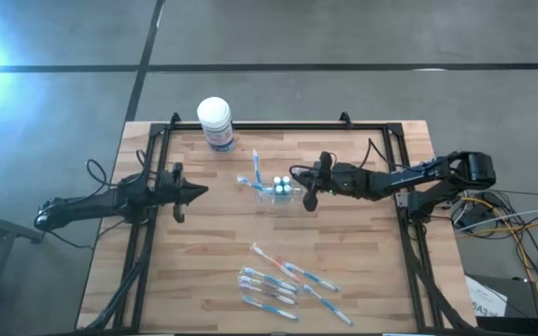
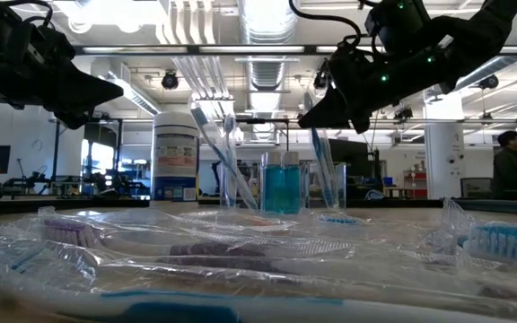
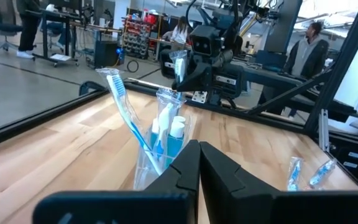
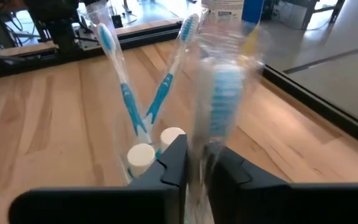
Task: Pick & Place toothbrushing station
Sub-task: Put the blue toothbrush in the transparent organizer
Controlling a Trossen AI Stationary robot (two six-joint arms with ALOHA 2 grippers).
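The small clear cup (image 1: pixel 275 193) stands mid-table with two blue-and-white toothbrushes (image 4: pixel 124 93) leaning in it, heads up, and white-capped pieces (image 4: pixel 141 155) at its bottom. My right gripper (image 1: pixel 308 191) is at the cup's right side, shut on a third wrapped toothbrush (image 4: pixel 221 93). My left gripper (image 1: pixel 201 191) waits shut and level to the left of the cup, touching nothing. Several more wrapped toothbrushes (image 1: pixel 276 282) lie flat near the table's near edge. My right gripper pinches the wrapped toothbrush between its two fingers on the handle below the brush head (image 4: pixel 199 149), wrapper included. The fingers come from the table's right, slanting a little downward, and lie across the brush. It stands nearly upright, head (image 3: pixel 179 62) up, its lower end reaching down at the cup (image 3: pixel 164 118).
A white-lidded tub with a blue label (image 1: pixel 215 121) stands at the far edge, left of centre. A black frame rail (image 1: pixel 278 127) runs round the wooden table. People and workshop benches show in the room beyond.
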